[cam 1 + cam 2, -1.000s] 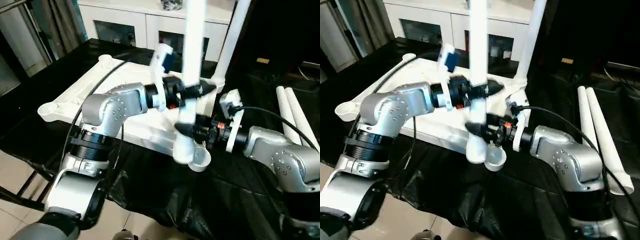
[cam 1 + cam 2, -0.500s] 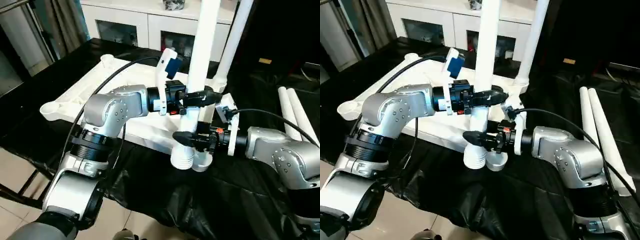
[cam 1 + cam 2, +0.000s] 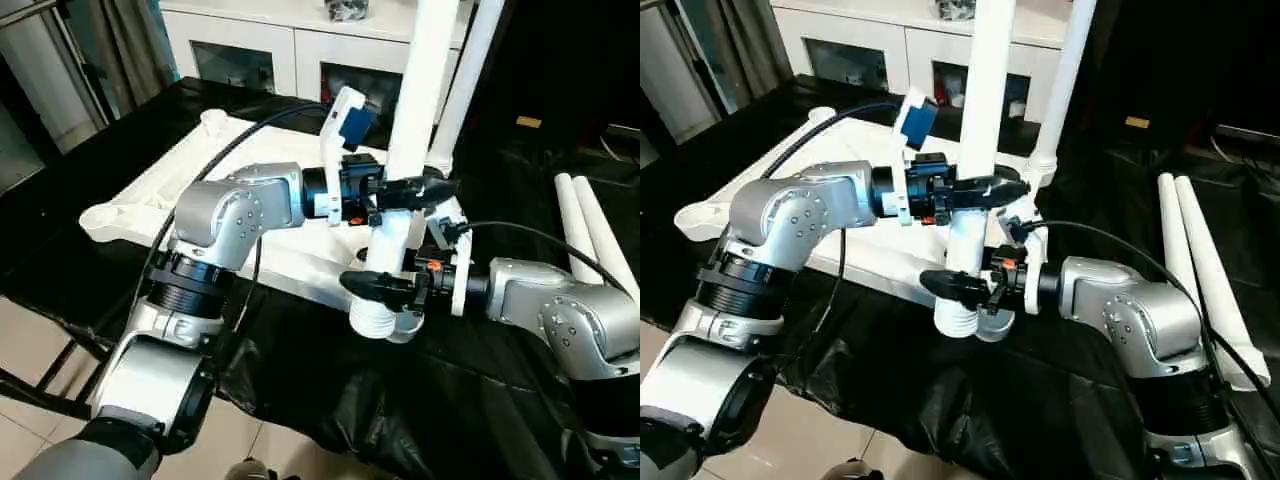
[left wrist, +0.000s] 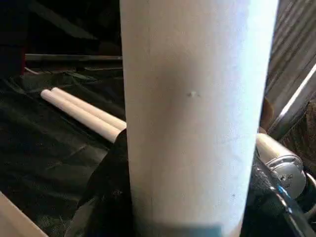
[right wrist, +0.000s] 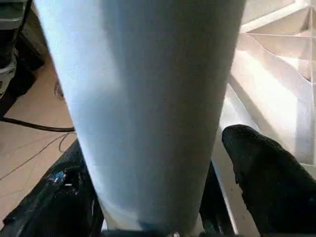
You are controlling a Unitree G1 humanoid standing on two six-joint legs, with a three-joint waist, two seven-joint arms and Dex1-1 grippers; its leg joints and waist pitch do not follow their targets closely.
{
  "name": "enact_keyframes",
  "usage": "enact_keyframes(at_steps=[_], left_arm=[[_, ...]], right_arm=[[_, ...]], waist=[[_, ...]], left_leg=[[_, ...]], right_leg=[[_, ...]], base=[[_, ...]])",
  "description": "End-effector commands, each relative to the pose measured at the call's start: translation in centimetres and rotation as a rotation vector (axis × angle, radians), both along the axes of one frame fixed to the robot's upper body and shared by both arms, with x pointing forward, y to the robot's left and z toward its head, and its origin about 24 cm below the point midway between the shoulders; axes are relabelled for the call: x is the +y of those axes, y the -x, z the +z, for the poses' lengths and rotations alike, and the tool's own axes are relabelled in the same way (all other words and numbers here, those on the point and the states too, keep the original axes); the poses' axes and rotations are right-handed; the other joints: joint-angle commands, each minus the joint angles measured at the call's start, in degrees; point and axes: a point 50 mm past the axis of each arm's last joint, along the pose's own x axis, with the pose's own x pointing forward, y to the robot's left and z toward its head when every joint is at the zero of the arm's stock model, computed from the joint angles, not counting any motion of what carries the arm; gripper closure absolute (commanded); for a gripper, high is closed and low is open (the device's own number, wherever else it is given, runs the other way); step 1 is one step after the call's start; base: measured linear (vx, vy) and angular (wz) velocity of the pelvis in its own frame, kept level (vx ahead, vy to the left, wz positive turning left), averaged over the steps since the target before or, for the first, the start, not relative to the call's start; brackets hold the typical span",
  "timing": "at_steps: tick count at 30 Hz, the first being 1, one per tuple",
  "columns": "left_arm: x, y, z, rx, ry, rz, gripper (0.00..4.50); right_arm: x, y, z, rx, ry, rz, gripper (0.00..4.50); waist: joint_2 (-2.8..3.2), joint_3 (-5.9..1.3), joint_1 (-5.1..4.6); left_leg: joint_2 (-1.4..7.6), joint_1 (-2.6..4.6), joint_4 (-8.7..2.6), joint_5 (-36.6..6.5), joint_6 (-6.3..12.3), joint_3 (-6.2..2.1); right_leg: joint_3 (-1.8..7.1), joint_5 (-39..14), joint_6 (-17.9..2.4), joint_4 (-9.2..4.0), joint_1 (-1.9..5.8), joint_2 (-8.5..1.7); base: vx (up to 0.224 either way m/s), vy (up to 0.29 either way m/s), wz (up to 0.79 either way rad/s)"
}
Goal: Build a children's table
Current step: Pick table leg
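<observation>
- Tabletop [image 3: 200, 190] lies underside up on the worktop [image 3: 420, 400], which is draped in black sheeting; ribs and rounded corner sockets face upward.
- Far right corner socket [image 3: 437, 160] holds a leg [image 3: 470, 60] standing upright in it.
- Near right corner socket [image 3: 992, 322] has nothing seated in it; the threaded end of the held leg [image 3: 985, 90] sits just beside its rim, touching or nearly so, I cannot tell which.
- Far left socket [image 3: 212, 118] and near left socket [image 3: 95, 215] hold nothing.
- Held leg stands near upright, leaning a little, its top running out of the head views.
- Left gripper [image 3: 405, 190]: fingers closed around the held leg partway up; in the left wrist view the tube [image 4: 197, 108] sits tight between the black fingers [image 4: 111, 192].
- Right gripper [image 3: 385, 287]: low on the same leg, just above the threads. Right wrist view shows one finger [image 5: 261, 182] standing apart from the tube [image 5: 148, 98], so the fingers are spread, not clamping.
- Two spare legs [image 3: 1200, 270] lie side by side, touching, on the sheeting well to the right.
- White cabinet [image 3: 290, 50] with glass doors stands behind the worktop.
</observation>
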Motion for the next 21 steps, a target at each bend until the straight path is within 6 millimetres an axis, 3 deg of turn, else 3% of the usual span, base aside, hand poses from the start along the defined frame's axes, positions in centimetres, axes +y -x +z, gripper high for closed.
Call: enact_keyframes(at_steps=[1, 15, 16, 21], left_arm=[[-0.1, 0.2, 0.8, -0.025, 0.004, -0.022, 2.67], [0.0, -0.1, 0.8, -0.025, 0.007, -0.007, 2.67], [0.0, -0.3, 0.9, -0.039, 0.002, 0.016, 2.11], [0.1, -0.8, 1.6, -0.044, 0.068, 0.052, 1.72]], right_arm=[[0.0, 0.1, 0.0, 0.014, -0.01, 0.004, 1.0], [-0.1, 0.0, -0.6, 0.028, 0.006, -0.016, 2.21], [-0.1, -0.1, -0.6, 0.023, 0.006, -0.031, 2.25], [-0.2, -0.4, -0.5, 0.01, -0.013, -0.093, 2.51]], waist=[[-0.37, -4.76, -0.02], [-0.16, -4.79, -0.06], [-0.02, -4.78, -0.06], [0.07, -4.85, -0.1]], left_leg=[[0.16, -0.01, -3.05, -4.2, 0.87, 0.16], [0.14, -0.04, -3.03, -4.28, 0.79, 0.12], [0.18, -0.02, -3.05, -4.49, 0.72, 0.08], [0.07, -0.02, -3.03, -4.34, 0.38, 0.07]], right_leg=[[1.93, -7.62, -11.23, -3.66, 4.25, -3.23], [1.9, -7.2, -11.39, -3.67, 4.29, -3.2], [1.9, -7.43, -11.32, -3.74, 4.25, -3.21], [1.87, -7.17, -11.34, -3.7, 4.28, -3.19]], base=[[0.0, 0.0, 0.0], [0.0, 0.0, 0.0], [0.0, 0.0, 0.0], [0.0, 0.0, 0.0]])
